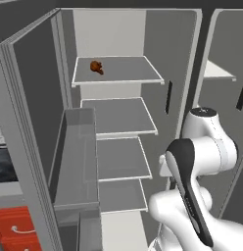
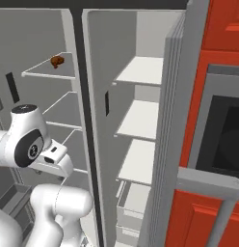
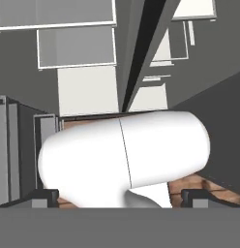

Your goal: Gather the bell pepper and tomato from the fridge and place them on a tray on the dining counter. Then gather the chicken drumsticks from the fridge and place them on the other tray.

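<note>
The 1 drumstick (image 1: 96, 67) in sight, red-brown, lies on the top shelf (image 1: 128, 73) of the fridge (image 1: 109, 29), in its left compartment, toward the shelf's back left corner. The right base view has it (image 2: 57, 60) at the far left of that same shelf (image 2: 46, 72). Bare shelf lies all around it, and the shelf's front edge is free, with open air above up to the fridge ceiling.

Below it 3 more shelves step down, each bare. The left door (image 1: 30, 127) stands swung wide, its clear bin (image 1: 77, 162) running along the left side of the shelves and narrowing the opening there. A dark centre post (image 2: 85, 120) splits the left compartment from the right one, where 3 pale shelves (image 2: 140, 116) and a lower drawer (image 2: 133, 205) sit. The right door (image 2: 165, 144) is open too, edge-on before the red cabinets (image 2: 208, 58) and a dark oven front (image 2: 225, 140).

The arm (image 1: 197, 162) is folded low before the fridge, its elbow level with the middle shelves, well apart from the drumstick. The pincer (image 3: 119, 196) points down past the white forearm; only the 2 tip corners show, set wide apart, so it is open and holding nothing.
</note>
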